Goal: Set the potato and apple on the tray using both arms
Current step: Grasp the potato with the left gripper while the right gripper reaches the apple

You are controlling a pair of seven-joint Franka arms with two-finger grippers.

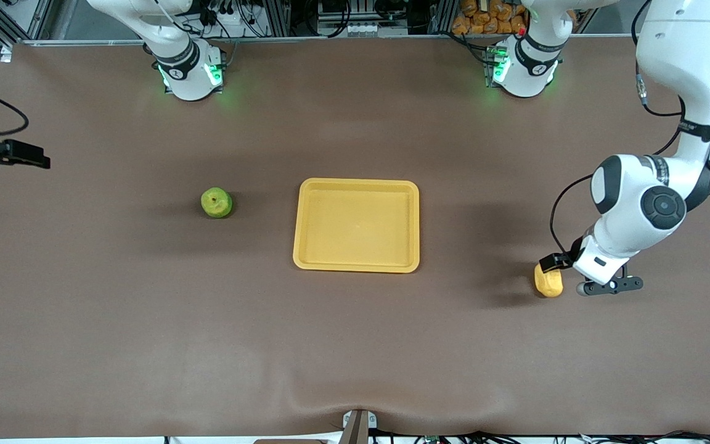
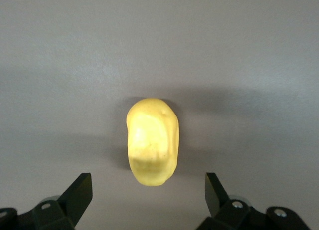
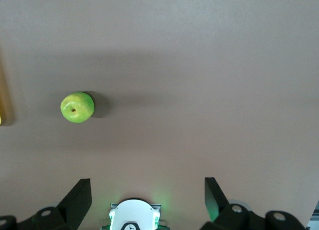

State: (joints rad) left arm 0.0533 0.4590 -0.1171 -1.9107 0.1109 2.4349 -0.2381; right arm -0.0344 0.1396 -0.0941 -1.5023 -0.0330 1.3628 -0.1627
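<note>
Front view first: my left hand [image 1: 567,279] hangs low at the left arm's end of the tabletop [image 1: 355,345], right over the potato [image 1: 548,281], which sits on the surface well apart from the tray [image 1: 356,266]. The apple [image 1: 216,202] rests toward the right arm's end, near the tray but not touching it, and my right hand [image 1: 13,154] hovers out past the apple at that edge of the table, so each of my arms has its own fruit closer. Left wrist view: my left hand [image 2: 148,195] is spread wide, its fingertips [image 2: 79,189] standing clear on either side, and the potato [image 2: 152,142] lies just ahead of the gap, its long axis running straight away from me, across the line between my fingers, so closing would pinch its narrow width. Right wrist view: my right hand [image 3: 147,192] is also spread and empty, with the apple [image 3: 77,107] well ahead and off toward one finger's side, not centred.
</note>
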